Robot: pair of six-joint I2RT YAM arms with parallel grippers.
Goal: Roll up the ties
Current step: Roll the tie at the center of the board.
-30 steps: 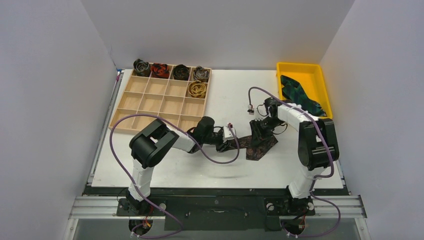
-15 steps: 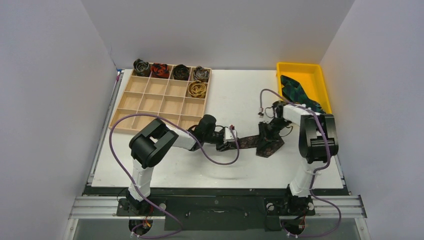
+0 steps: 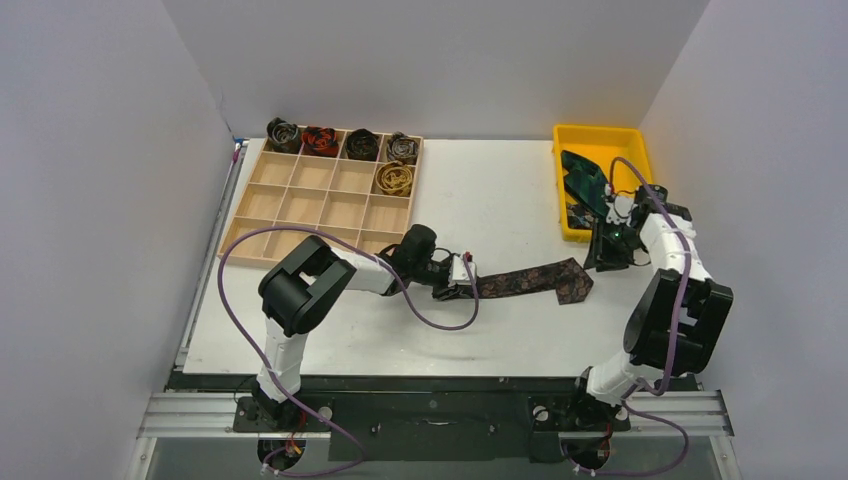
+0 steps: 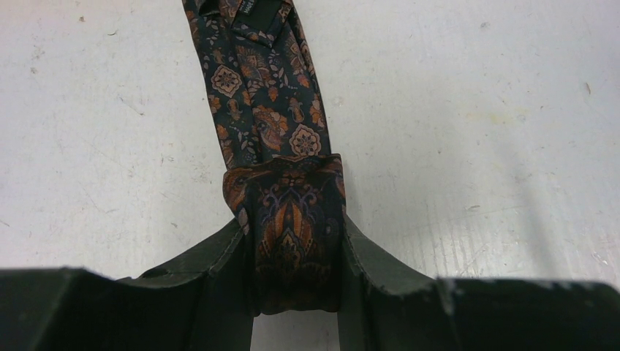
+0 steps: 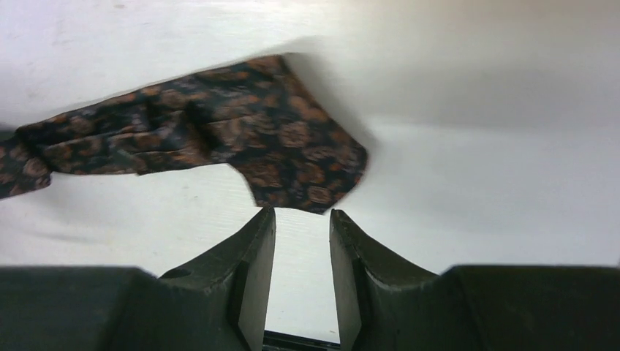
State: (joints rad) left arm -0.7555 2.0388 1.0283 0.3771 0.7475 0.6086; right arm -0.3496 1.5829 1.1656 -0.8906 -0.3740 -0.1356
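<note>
A brown paisley tie (image 3: pixel 530 278) lies stretched flat across the middle of the white table (image 3: pixel 480 190), its narrow end doubled over and clamped between the jaws of the left gripper (image 3: pixel 466 284), its wide blade bent toward the front edge at the right. The right gripper (image 5: pixel 302 219) hovers just beyond that bend, fingers parted and holding nothing, close to the yellow bin (image 3: pixel 610 140) at the table's 2 o'clock corner, where a green-blue tie (image 3: pixel 585 180) waits. At 10 o'clock a wooden compartment tray (image 3: pixel 300 205) holds five rolled ties (image 3: pixel 393 178), four in the far row and a gold one in the row nearer the arms. The fabric looks light, limp and smooth: it is likely to sag, twist and slide on the tabletop rather than keep a shape, and a roll would probably loosen once tension drops. The sensible hold appears to be the folded narrow end as the core, with the other arm steadying the blade near its tip to keep the strip taut and straight
</note>
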